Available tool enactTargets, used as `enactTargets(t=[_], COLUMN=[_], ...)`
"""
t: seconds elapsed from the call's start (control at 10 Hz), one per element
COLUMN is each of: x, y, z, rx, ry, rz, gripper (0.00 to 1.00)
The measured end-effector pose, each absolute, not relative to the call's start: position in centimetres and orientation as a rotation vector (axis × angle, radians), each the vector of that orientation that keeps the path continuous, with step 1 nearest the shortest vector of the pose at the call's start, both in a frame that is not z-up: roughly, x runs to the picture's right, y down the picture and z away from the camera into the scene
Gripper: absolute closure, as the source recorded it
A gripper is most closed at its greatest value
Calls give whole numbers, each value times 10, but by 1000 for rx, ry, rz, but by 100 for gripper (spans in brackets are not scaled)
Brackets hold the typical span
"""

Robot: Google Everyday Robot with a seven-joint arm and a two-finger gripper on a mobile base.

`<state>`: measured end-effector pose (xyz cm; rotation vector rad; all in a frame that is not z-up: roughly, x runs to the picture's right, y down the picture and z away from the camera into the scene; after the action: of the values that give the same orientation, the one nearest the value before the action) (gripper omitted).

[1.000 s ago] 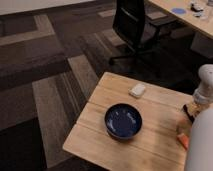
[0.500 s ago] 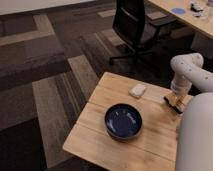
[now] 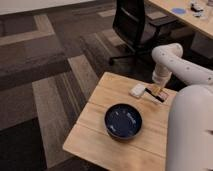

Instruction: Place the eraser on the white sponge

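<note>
The robot's hand (image 3: 159,90) hovers low over the wooden desk (image 3: 107,132), clamped on the eraser (image 3: 156,93) just beside the white sponge (image 3: 137,90) — the carry nearly done; next, a short shift over the sponge, then release.

White all over, this arm (image 3: 172,62); smooth rounded shells, a fat tube curving at an elbow-like bend, glossy and pale against the dark carpet; small dark dots run in a line along the forearm segment; the big casing (image 3: 190,130) in the foreground at right is a plain white cylinder with a domed top, a dark hole visible on it at the right edge; the wrist narrows to a short white collar; below it the gripper (image 3: 159,91), at the table's far right edge, looks darker, with brownish-orange parts and fingers shut.
</note>
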<state>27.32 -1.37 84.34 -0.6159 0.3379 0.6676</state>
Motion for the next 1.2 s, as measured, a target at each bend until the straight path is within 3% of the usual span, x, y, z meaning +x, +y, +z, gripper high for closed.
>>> enactTargets(t=[0.6, 1.2], x=[218, 214], y=[-6, -23], z=[893, 894], rx=[-704, -689], ry=[269, 254], rz=[554, 527], gripper=[81, 81])
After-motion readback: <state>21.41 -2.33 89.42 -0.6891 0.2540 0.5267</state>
